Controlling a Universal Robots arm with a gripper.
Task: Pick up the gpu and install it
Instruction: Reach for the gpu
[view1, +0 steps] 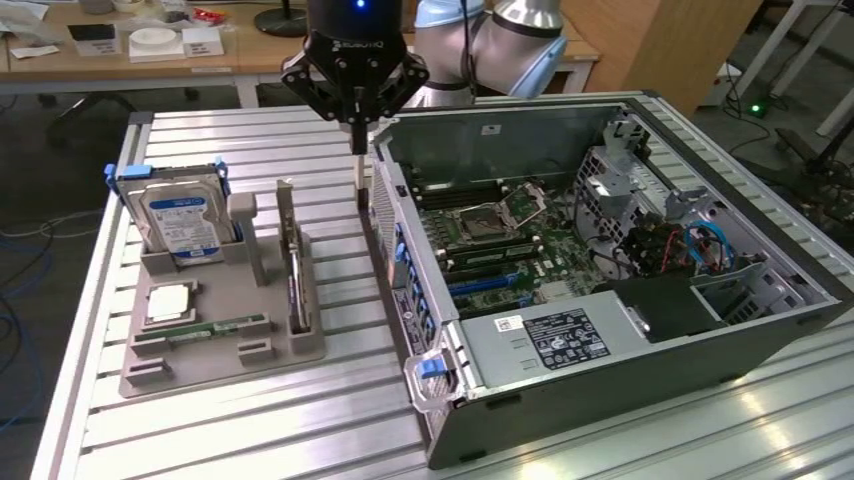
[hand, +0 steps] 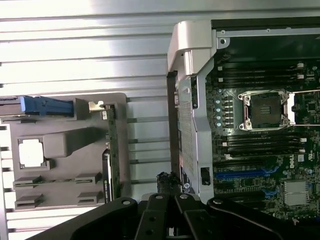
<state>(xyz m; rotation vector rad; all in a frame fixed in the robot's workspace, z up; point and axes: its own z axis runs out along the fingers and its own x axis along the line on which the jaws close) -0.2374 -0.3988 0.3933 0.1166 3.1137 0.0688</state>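
Grey plastic holder (view1: 200, 365) on the ribbed alu bench (view1: 267, 430) carries the gpu (view1: 296, 275). The card stands on edge in its slot, metal bracket at the far end, not yet picked. Gripper (view1: 359, 180) hangs over the gap btw holder and open PC case (view1: 601, 330), jaws pinched together w/ nothing in them. The gpu lies to the exterior view's left of the jaws and nearer the camera, close but apart. Its long axis runs far-to-near, approx parallel to the case wall beside it. Hard drive (view1: 180, 225) stands further left.
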